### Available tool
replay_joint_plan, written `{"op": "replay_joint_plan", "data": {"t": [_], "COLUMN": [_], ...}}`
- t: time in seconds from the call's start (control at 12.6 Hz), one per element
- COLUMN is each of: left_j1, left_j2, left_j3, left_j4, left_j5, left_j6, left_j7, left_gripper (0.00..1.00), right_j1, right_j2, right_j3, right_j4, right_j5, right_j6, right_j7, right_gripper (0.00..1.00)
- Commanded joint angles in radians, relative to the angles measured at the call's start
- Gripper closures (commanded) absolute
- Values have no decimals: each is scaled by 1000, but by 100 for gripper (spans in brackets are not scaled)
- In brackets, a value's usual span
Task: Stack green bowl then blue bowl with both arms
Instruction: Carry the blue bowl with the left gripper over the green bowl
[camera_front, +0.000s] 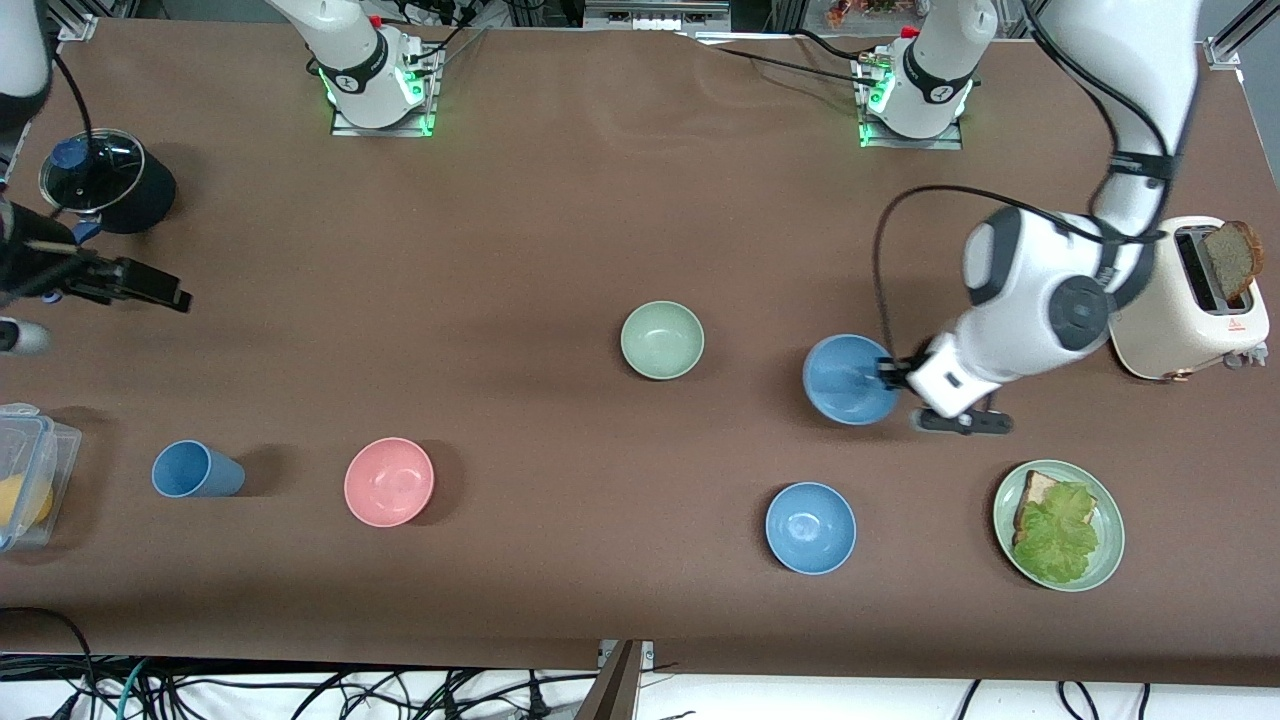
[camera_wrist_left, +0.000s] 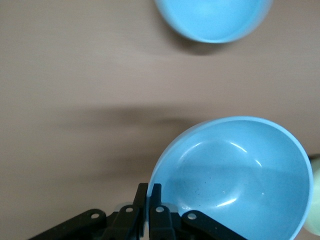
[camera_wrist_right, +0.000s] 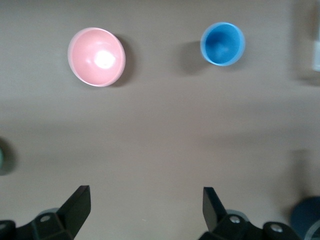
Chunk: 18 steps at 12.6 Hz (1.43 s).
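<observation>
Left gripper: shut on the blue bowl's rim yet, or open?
Shut. The left gripper has its fingers pinched together on the rim of the blue bowl, beside the green bowl.

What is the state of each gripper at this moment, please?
Left gripper: shut on the rim of the blue bowl.
Right gripper: open, holding nothing, waiting at the right arm's end of the table.

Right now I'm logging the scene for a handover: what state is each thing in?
blue bowl: rim pinched by the left end effector, shut
green bowl: upright, empty, untouched
second blue bowl: upright, empty
pink bowl: upright, empty
blue cup: upright
toaster: bread sticking up
right end effector: open, waiting
</observation>
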Motion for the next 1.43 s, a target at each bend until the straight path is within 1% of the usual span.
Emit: {"op": "replay_joint_plan", "data": {"t": [0.0,0.16,0.32,0.4,0.48,0.56,0.64,0.79,0.87,0.95,1.03,1.11,1.19,1.35], "left_j1": [-142,-234,-304,-329,-337,-352,-364,-378,-380,-380,-380,-378,-374,-354], "left_j2": [29,76,112,128,150,164,171,185,191,193,195,190,184,162], "left_j3": [16,18,21,24,26,26,26,24,24,24,27,29,29,30], "left_j4": [59,112,139,150,162,162,164,164,164,170,182,198,225,274], "left_j5": [-7,-6,-5,-5,-5,-3,16,58,58,56,53,56,56,58], "left_j6": [-26,-26,-22,-19,-17,-16,-2,6,6,6,6,4,-6,-58], "left_j7": [-211,-342,-422,-448,-460,-473,-491,-536,-540,-540,-542,-536,-527,-527], "left_gripper": [100,100,100,100,100,100,100,100,98,80,48,4,0,0], "right_j1": [-98,-77,-45,-42,-5,84,151,125,77,44,42,42,47,50], "right_j2": [-198,-209,-206,-201,-192,-186,-184,-180,-178,-178,-178,-177,-172,-166], "right_j3": [145,139,107,100,69,-16,-99,-94,-56,-13,-3,-3,-3,-3], "right_j4": [-282,-286,-280,-275,-260,-247,-249,-249,-249,-249,-249,-249,-249,-244], "right_j5": [-60,-56,-57,-57,-57,-57,-59,-59,-56,-57,-57,-57,-57,-59], "right_j6": [163,156,148,148,145,145,143,143,143,143,143,143,143,145], "right_j7": [3,10,18,18,15,13,13,3,1,3,10,12,13,16], "right_gripper": [1,1,1,1,1,1,1,1,1,1,1,1,1,1]}}
